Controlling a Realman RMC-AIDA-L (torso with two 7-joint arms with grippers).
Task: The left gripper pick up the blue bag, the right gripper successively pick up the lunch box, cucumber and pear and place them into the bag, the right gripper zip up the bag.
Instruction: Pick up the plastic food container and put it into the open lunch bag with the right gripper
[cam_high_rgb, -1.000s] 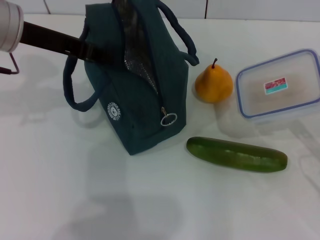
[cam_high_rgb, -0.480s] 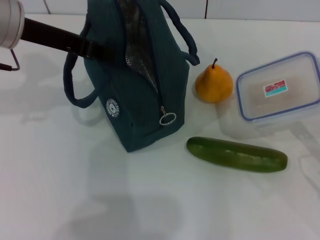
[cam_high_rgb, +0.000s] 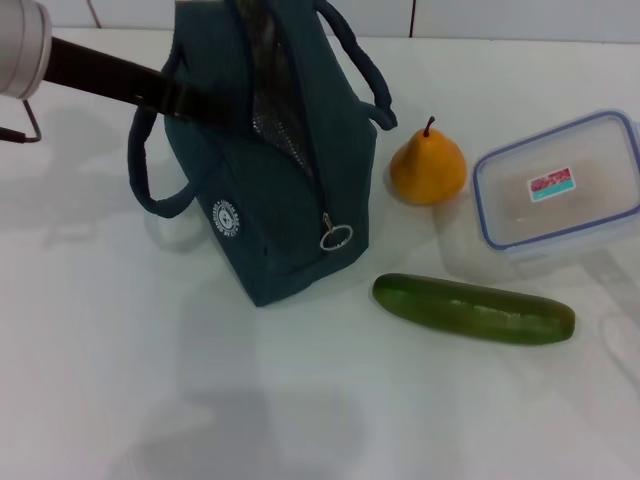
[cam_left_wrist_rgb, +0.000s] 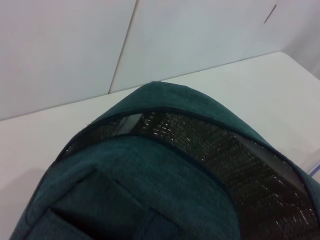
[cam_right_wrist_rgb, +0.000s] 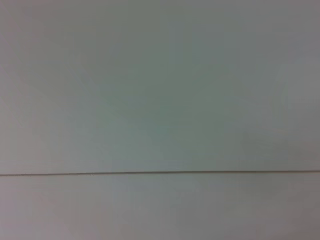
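The blue bag (cam_high_rgb: 290, 200) stands upright at the centre left of the table, its zip open and the silver lining showing. My left gripper (cam_high_rgb: 195, 103) reaches in from the upper left and is shut on the bag's near top edge. The left wrist view looks down into the bag's open mouth (cam_left_wrist_rgb: 200, 150). Right of the bag stands the orange-yellow pear (cam_high_rgb: 428, 168). The clear lunch box (cam_high_rgb: 560, 185) lies at the far right. In front of both lies the green cucumber (cam_high_rgb: 473, 309). My right gripper is out of view; its wrist view shows only a pale flat surface.
The zip's metal ring pull (cam_high_rgb: 336, 238) hangs at the bag's front end. One loop handle (cam_high_rgb: 150, 170) droops on the bag's left side, the other (cam_high_rgb: 365, 70) on its right. The white table (cam_high_rgb: 150, 380) stretches in front of the bag.
The bag has hardly moved, still held by my left gripper. The pear and cucumber have not moved.
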